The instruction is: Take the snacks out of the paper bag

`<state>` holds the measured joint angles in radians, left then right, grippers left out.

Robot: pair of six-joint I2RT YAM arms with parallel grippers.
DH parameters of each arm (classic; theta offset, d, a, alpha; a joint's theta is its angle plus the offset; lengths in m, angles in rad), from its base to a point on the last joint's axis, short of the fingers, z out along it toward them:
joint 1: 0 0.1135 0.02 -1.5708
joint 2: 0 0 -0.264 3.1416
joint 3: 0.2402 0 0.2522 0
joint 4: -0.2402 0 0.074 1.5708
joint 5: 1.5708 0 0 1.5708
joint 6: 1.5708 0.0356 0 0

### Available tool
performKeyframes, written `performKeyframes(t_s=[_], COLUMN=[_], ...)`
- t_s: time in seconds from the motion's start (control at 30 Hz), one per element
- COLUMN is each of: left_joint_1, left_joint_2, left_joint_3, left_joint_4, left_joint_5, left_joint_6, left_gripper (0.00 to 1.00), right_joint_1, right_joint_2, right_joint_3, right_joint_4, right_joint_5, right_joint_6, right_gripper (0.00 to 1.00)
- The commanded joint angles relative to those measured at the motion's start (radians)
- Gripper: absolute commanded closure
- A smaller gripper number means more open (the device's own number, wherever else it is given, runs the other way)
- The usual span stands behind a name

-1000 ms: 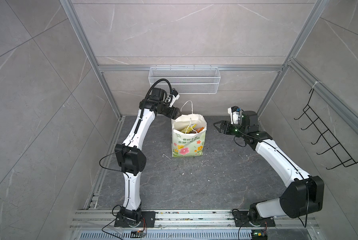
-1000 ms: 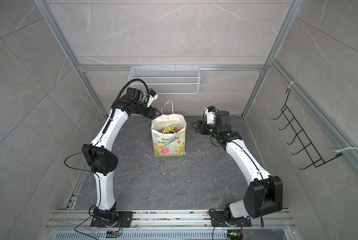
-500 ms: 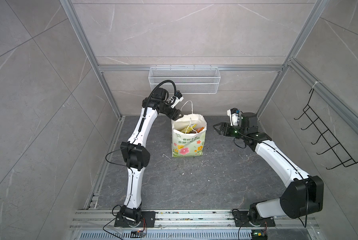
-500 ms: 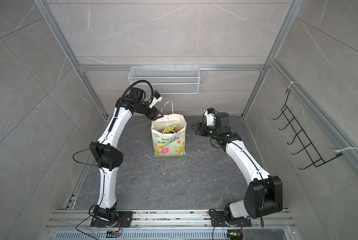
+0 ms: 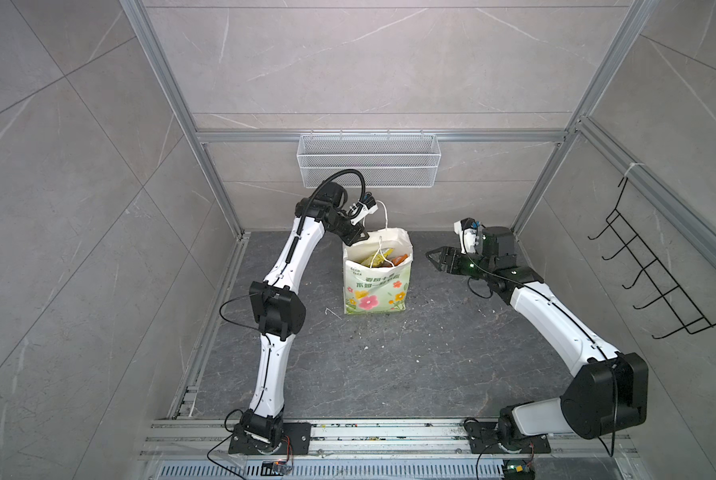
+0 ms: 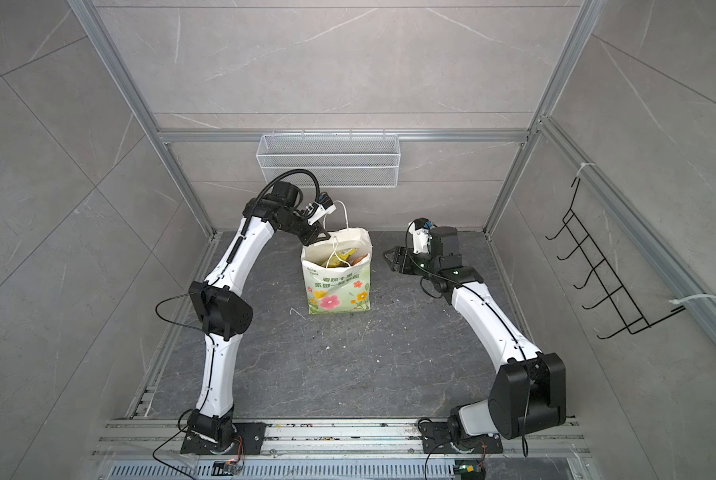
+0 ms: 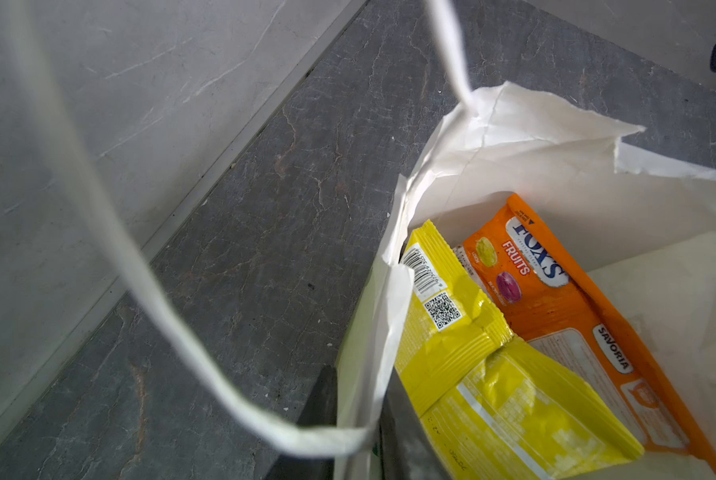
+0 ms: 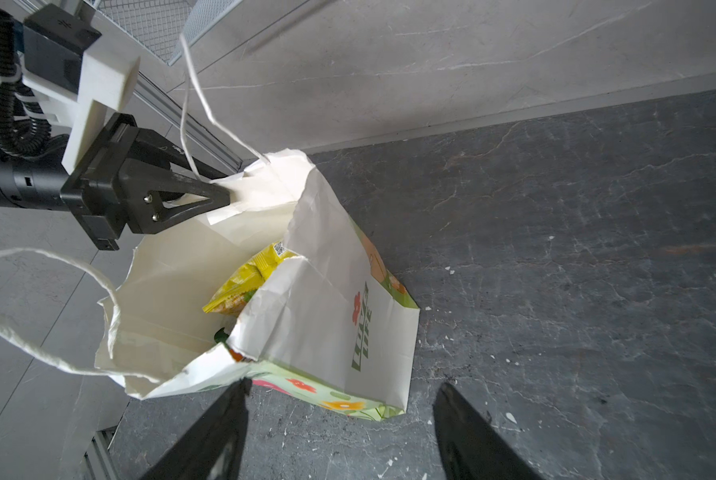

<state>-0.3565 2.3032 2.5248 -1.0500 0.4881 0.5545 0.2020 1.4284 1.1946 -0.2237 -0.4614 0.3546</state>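
Observation:
The white paper bag (image 5: 377, 286) (image 6: 339, 291) with its flower print stands upright on the dark floor, mouth open. The snacks (image 5: 383, 259) lie inside: in the left wrist view a yellow pouch (image 7: 493, 374) lies beside an orange "FOX'S" pouch (image 7: 555, 299). My left gripper (image 5: 364, 237) (image 6: 327, 235) (image 8: 227, 195) is shut on the bag's far left rim (image 7: 358, 415), one finger inside and one outside. A white cord handle (image 7: 140, 270) loops beside it. My right gripper (image 5: 429, 254) (image 8: 343, 386) hovers open to the right of the bag, pointing at it, holding nothing.
A white wire mesh basket (image 5: 368, 166) hangs on the back wall above the bag. A black hook rack (image 5: 659, 282) sticks out of the right wall. Aluminium frame posts (image 5: 223, 199) border the floor, and rails (image 5: 389, 436) run along the front edge.
My left arm has straightened up and carried its gripper to the bag's rim, where the jaws have closed on the paper. The right arm has barely moved.

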Motion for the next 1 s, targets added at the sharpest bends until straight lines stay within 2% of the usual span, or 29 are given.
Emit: performKeyframes(t_s=[0.0,0.07,0.1,0.3,0.43,0.53,0.67,0.87,0.97], left_joint_1=[-0.016,-0.021,-0.022,-0.037,-0.048,-0.062,-0.093,-0.160,-0.193], left_joint_2=[-0.022,-0.029,-0.031,-0.065,-0.113,-0.186,-0.292,-0.406,-0.464], left_joint_3=[0.028,0.025,0.024,0.000,-0.031,-0.105,-0.217,-0.366,-0.457], left_joint_4=[-0.018,-0.019,-0.023,-0.027,-0.005,0.054,0.126,0.200,0.256], left_joint_5=[0.008,0.004,0.005,-0.007,-0.006,-0.007,-0.001,-0.045,-0.075], left_joint_6=[0.042,0.050,0.055,0.077,0.068,0.050,0.041,0.029,0.023], left_gripper=[0.88,0.98,0.99,1.00,1.00,1.00,1.00,1.00,1.00], right_joint_1=[0.004,0.007,0.009,0.022,0.070,0.119,0.165,0.272,0.314], right_joint_2=[-0.029,-0.035,-0.038,-0.062,-0.089,-0.115,-0.115,-0.109,-0.105], right_joint_3=[0.004,0.012,0.016,0.040,0.064,0.085,0.143,0.184,0.170], right_joint_4=[0.026,0.016,0.009,-0.025,-0.066,-0.101,-0.165,-0.194,-0.197], right_joint_5=[-0.017,-0.014,-0.012,-0.004,-0.013,0.004,0.007,0.020,0.054], right_joint_6=[0.014,0.005,0.002,-0.036,-0.111,-0.153,-0.157,-0.127,-0.122], right_gripper=[0.28,0.28,0.28,0.28,0.32,0.38,0.55,0.64,0.65])
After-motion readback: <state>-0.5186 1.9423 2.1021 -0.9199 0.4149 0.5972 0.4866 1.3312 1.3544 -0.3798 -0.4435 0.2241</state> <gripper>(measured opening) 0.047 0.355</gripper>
